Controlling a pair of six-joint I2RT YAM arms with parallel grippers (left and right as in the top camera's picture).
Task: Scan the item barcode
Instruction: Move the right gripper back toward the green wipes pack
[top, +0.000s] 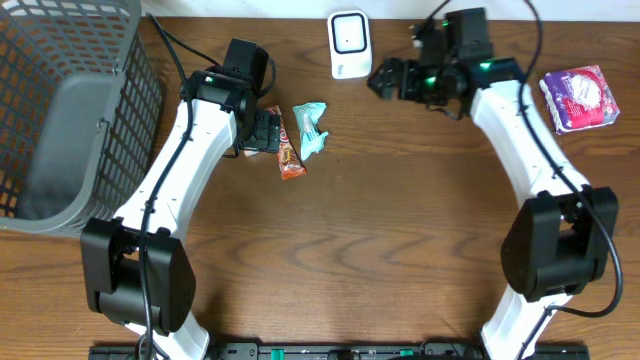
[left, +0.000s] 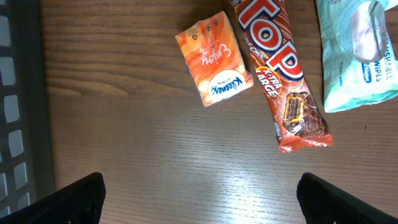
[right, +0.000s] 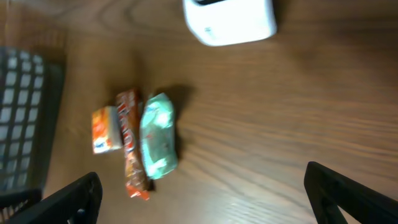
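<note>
A white barcode scanner (top: 348, 42) stands at the back middle of the table; the right wrist view shows the scanner (right: 230, 20) at its top edge. An orange-brown chocolate bar (top: 287, 150) and a teal wipes pack (top: 311, 128) lie side by side left of centre. In the left wrist view an orange tissue pack (left: 214, 59) lies left of the chocolate bar (left: 280, 71) and the wipes pack (left: 357, 53). My left gripper (top: 262, 130) hovers open over these items, holding nothing. My right gripper (top: 385, 78) is open and empty just right of the scanner.
A grey plastic basket (top: 60, 110) fills the back left corner; the basket's wall (left: 18, 106) runs along the left wrist view's left edge. A purple-and-white packet (top: 580, 97) lies at the back right, beside my right arm.
</note>
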